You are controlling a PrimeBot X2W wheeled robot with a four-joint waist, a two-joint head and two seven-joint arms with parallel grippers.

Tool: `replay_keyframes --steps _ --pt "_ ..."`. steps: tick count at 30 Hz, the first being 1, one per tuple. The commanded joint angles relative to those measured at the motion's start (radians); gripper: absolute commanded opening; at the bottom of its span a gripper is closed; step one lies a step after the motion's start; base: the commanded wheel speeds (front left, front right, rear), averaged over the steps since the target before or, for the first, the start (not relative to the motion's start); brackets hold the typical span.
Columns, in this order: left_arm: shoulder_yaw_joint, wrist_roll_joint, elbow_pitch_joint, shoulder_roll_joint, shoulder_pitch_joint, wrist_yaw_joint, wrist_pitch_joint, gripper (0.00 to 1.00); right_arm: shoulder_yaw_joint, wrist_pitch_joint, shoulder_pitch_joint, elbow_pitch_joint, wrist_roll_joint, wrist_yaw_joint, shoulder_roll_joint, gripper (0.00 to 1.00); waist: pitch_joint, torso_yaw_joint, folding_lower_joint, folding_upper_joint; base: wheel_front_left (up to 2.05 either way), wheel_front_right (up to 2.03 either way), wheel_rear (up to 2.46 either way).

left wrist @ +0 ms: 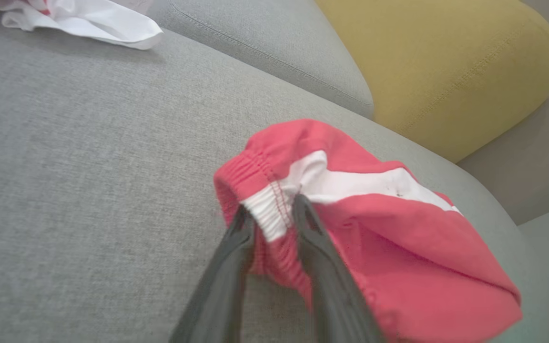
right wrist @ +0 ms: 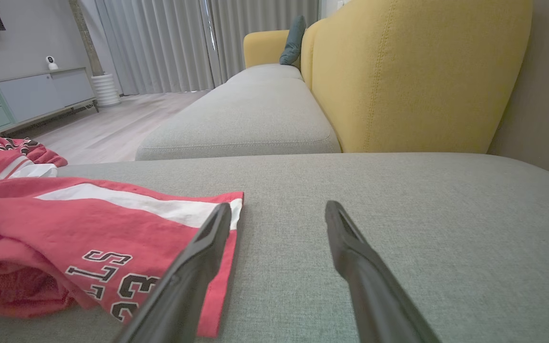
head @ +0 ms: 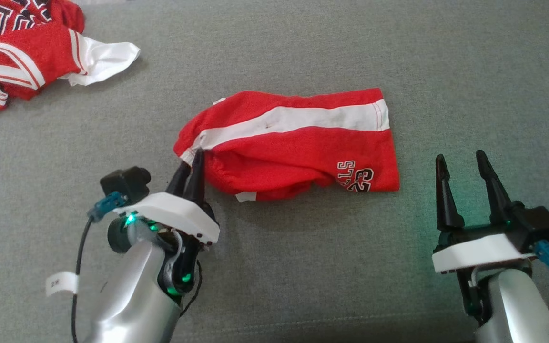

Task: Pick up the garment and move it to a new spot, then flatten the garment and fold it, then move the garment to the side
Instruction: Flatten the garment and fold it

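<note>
On sofa (head: 303, 38), red white-striped shorts (head: 293, 157), left hand (head: 192, 159) pinching waistband (left wrist: 267, 216), right hand (head: 460, 155) released.

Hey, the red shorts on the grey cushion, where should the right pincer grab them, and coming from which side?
Grip the leg hem of the red shorts, near its white stripe. That edge lies straight and flat, facing the open right pincer, so slide in low from the robot's right. The left pincer pinches the gathered waistband at the other end.
</note>
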Motion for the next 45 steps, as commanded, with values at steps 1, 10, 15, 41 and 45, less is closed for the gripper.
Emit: replay_keyframes --steps 1,10,15,41,45 --pt "0.024 -0.003 -0.029 0.006 -0.042 -0.001 -0.012 0.30 0.027 -0.006 -0.027 -0.033 -0.001 0.008 -0.004 1.00 0.000 -0.001 -0.0001 0.0000 0.00 0.00 0.00" --pt "0.030 -0.018 -0.070 0.006 -0.038 0.001 -0.054 0.00 0.008 -0.006 -0.074 -0.003 0.020 0.008 -0.004 1.00 0.005 0.003 -0.0001 0.0000 0.00 0.00 0.00" --pt "0.021 -0.008 -0.088 0.008 -0.015 -0.002 -0.063 0.00 0.014 0.041 -0.204 0.107 -0.019 0.008 -0.004 1.00 0.012 0.026 -0.0001 0.0000 0.00 0.00 0.00" --pt "-0.041 -0.033 -0.070 0.006 -0.044 0.001 -0.081 0.00 0.160 0.369 -0.513 0.474 0.259 0.008 -0.004 1.00 0.072 0.082 -0.0001 0.0000 0.00 0.00 0.00" --pt "-0.041 -0.033 -0.068 0.006 -0.046 0.000 -0.082 0.00 0.176 0.362 -0.521 0.473 0.268 0.008 -0.006 0.35 0.074 0.079 -0.0001 0.0000 0.00 0.00 0.00"
